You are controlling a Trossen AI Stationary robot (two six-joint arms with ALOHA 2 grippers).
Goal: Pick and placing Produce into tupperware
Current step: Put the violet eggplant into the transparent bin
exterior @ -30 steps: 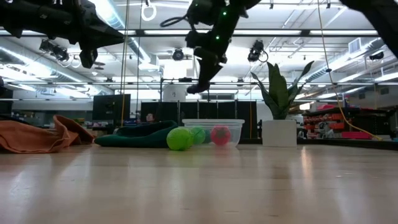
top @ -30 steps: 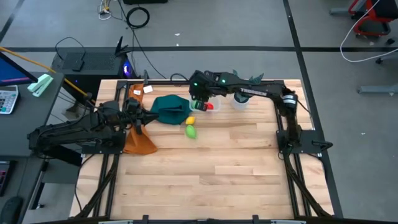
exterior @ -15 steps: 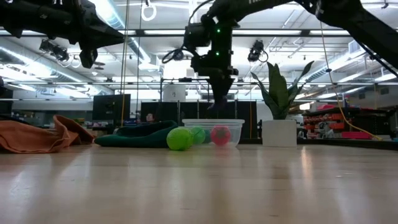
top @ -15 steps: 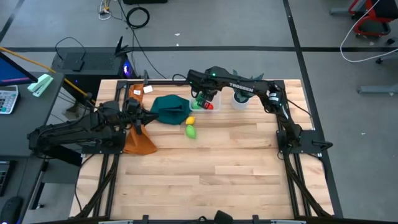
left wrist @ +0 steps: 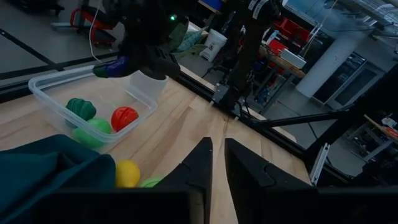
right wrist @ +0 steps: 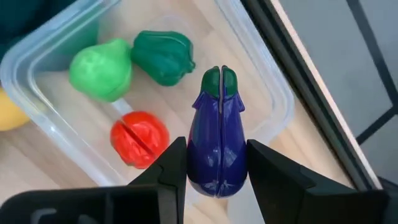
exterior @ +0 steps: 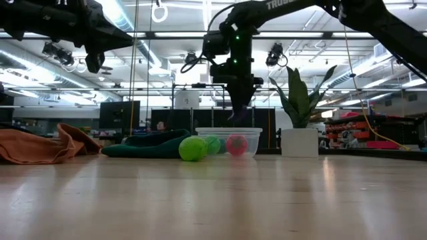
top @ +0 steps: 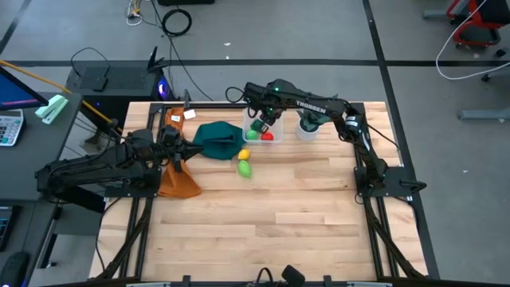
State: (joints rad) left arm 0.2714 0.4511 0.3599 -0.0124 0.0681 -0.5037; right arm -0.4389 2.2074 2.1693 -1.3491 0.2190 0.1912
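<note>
The clear tupperware (top: 246,126) stands at the table's far middle and holds a red (right wrist: 139,139), a light green (right wrist: 101,70) and a dark green (right wrist: 163,56) piece of produce. My right gripper (top: 264,120) hangs over it, shut on a purple toy eggplant (right wrist: 216,134). A yellow piece (top: 244,155) and a light green piece (top: 245,169) lie on the wood nearer me. My left gripper (left wrist: 217,177) waits shut at the table's left, above the cloths. My right gripper pinches the eggplant's broad purple end (right wrist: 194,167) between its two fingers. The fingers come steeply from above and lie along the fruit. The green stem end (right wrist: 220,79) points down and away from the fingers, and the eggplant is lifted clear over the tupperware's inside.
A teal cloth (top: 215,139) lies just left of the tupperware and an orange cloth (top: 177,179) lies under the left arm. A white pot with a green plant (exterior: 298,137) stands to the tupperware's right. Bare wood fills the table's near half.
My right gripper has gone a little toward the table's right edge and down, tipping from a slant to point steeply down and rolling about its own axis. The eggplant has gone with it and now hangs over the tupperware.
</note>
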